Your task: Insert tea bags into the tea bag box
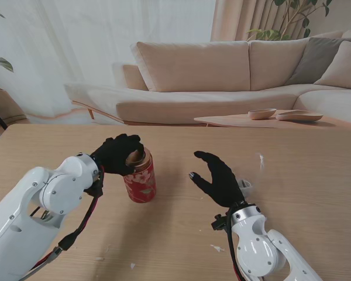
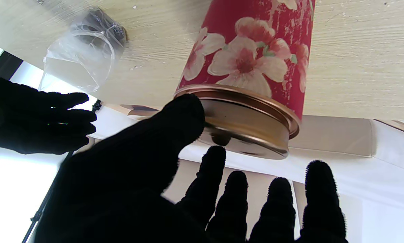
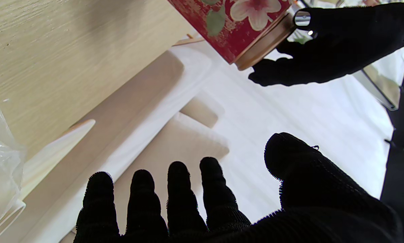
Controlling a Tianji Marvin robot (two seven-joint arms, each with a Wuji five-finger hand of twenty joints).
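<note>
Red cylindrical tea bag box with pale flower print and gold metal rim (image 1: 141, 177) stands upright on the light wooden table (image 1: 304, 175), left of centre. Black-gloved left hand (image 1: 118, 154) sits over the box mouth; the left wrist view shows its thumb (image 2: 185, 116) against the gold rim and the other fingers spread beyond the opening, not wrapped round the box. It holds nothing.

Black-gloved right hand (image 1: 217, 177) hovers over the table to the right of the box, well apart from it, fingers extended and separated, palm empty.

Clear crumpled plastic wrapper holding a dark item (image 2: 84, 50) lies on the table just beside the right hand; contents too unclear to identify. White scraps (image 1: 217, 248) dot the tabletop nearer to me. Beige sofa (image 1: 222, 76) stands beyond the table.
</note>
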